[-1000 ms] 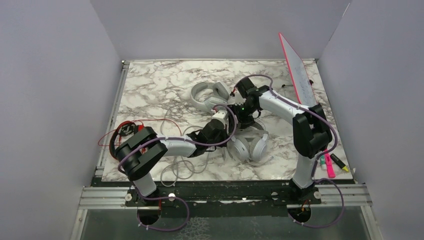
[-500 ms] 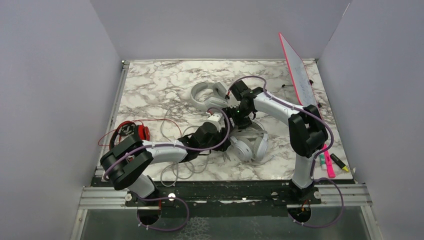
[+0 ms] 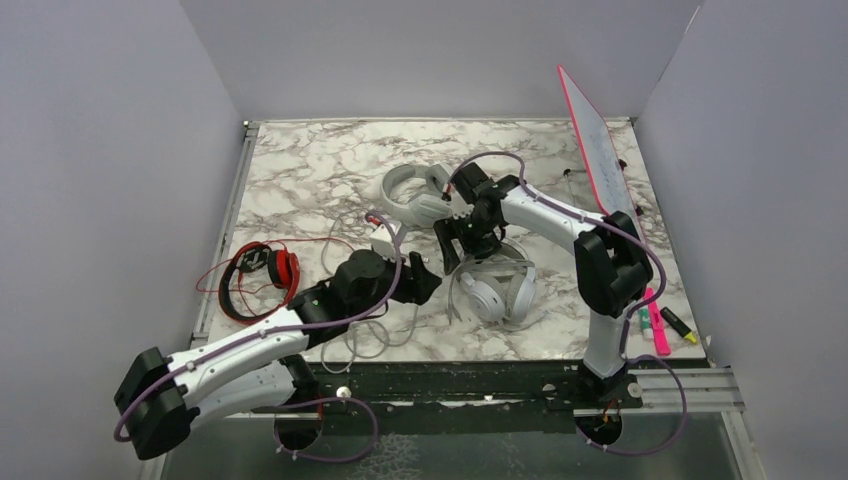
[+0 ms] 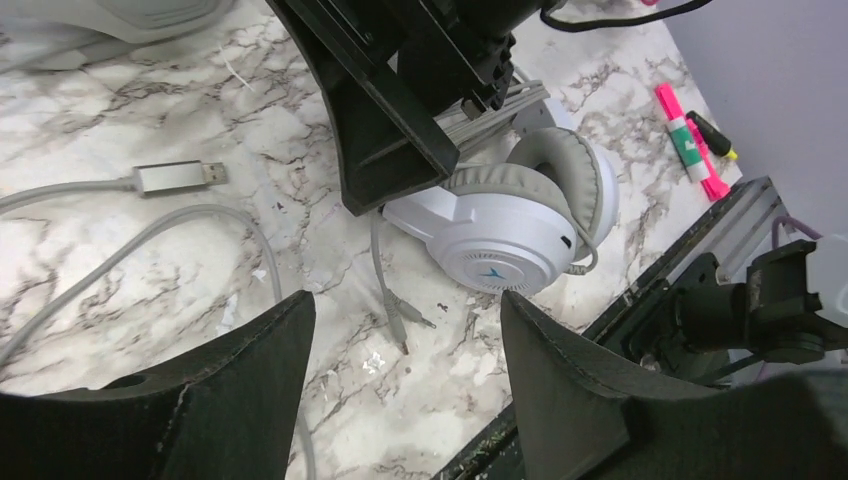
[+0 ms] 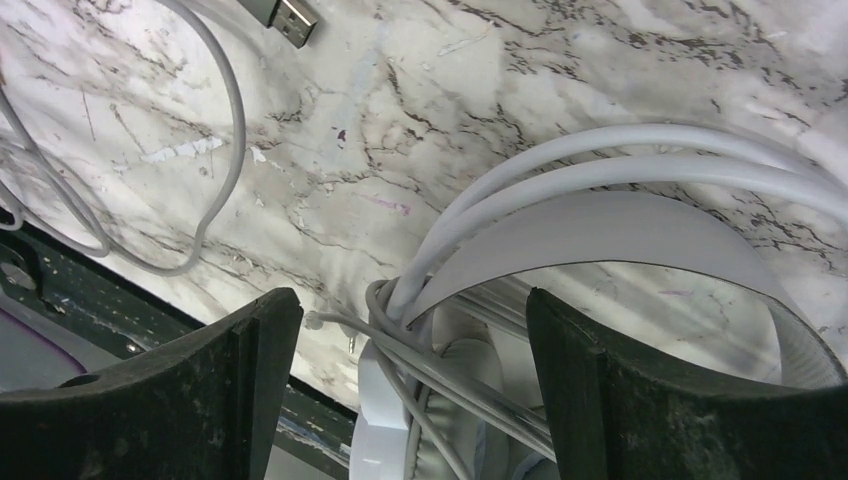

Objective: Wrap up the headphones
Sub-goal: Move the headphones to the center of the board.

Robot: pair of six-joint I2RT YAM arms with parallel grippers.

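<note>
The white-silver headphones [image 3: 495,290] lie near the table's front middle, with grey cable wound round the headband [image 5: 600,230]. My right gripper [image 3: 452,245] hangs open just above their left end; cable and headband [image 5: 470,330] pass between its fingers untouched. My left gripper [image 3: 428,278] stands open to their left above bare marble, nothing in it. Two cable plugs [image 4: 400,325] lie ahead of its fingers beside the white earcup [image 4: 500,225]. The light grey headphones [image 3: 410,195] lie behind. The red-and-black headphones [image 3: 262,272] rest at the left edge.
Loose grey cable [image 3: 360,335] loops by the front edge, ending in a USB plug [image 4: 180,177]. A pink-edged whiteboard [image 3: 598,150] leans at the back right. Highlighters [image 3: 660,330] lie at the front right. The black front rail [image 4: 640,300] runs close to the headphones.
My left gripper went from shut to open and its arm drew back to the left, away from the white-silver headphones. My right gripper stayed nearly in place and spread wider.
</note>
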